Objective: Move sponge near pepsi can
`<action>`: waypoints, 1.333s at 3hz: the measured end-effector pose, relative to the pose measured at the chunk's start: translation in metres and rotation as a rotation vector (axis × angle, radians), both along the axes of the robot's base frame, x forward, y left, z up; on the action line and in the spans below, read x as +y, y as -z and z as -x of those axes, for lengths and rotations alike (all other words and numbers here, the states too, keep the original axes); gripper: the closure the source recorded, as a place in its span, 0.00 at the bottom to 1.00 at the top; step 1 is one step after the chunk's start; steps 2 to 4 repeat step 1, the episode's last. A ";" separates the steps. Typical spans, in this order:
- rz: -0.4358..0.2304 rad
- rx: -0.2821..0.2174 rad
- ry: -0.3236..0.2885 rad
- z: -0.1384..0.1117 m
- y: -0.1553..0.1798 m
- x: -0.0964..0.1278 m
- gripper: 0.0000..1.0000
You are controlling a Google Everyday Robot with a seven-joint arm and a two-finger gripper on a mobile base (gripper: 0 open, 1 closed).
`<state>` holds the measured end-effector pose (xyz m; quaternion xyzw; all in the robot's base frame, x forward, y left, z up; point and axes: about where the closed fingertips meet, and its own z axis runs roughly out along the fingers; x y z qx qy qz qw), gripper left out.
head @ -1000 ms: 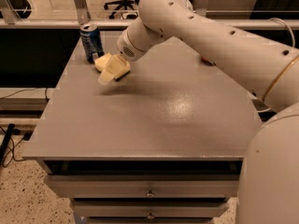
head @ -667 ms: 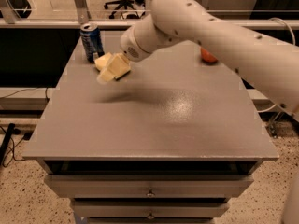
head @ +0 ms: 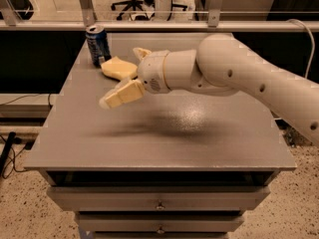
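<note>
The pale yellow sponge (head: 117,67) lies flat on the grey table (head: 164,133) at the back left, just right of the dark blue pepsi can (head: 97,45), close to or touching its base. My gripper (head: 120,76) hovers above the table just in front and to the right of the sponge. It is open and empty. One blocky finger (head: 121,94) points forward-left, and the other finger (head: 140,53) shows behind the sponge. The white arm comes in from the right.
The table's left edge runs close to the can. Drawers (head: 159,203) sit under the front edge. A metal rail (head: 209,26) runs behind the table, with an office chair (head: 130,3) beyond it. A cable (head: 304,34) hangs at the right.
The gripper was open at the sponge beside the can before. Now it is still open, the sponge rests on the table, and the gripper has pulled back toward the front.
</note>
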<state>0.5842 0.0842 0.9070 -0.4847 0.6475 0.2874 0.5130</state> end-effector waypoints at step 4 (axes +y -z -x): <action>-0.065 -0.043 -0.011 0.018 -0.029 -0.003 0.00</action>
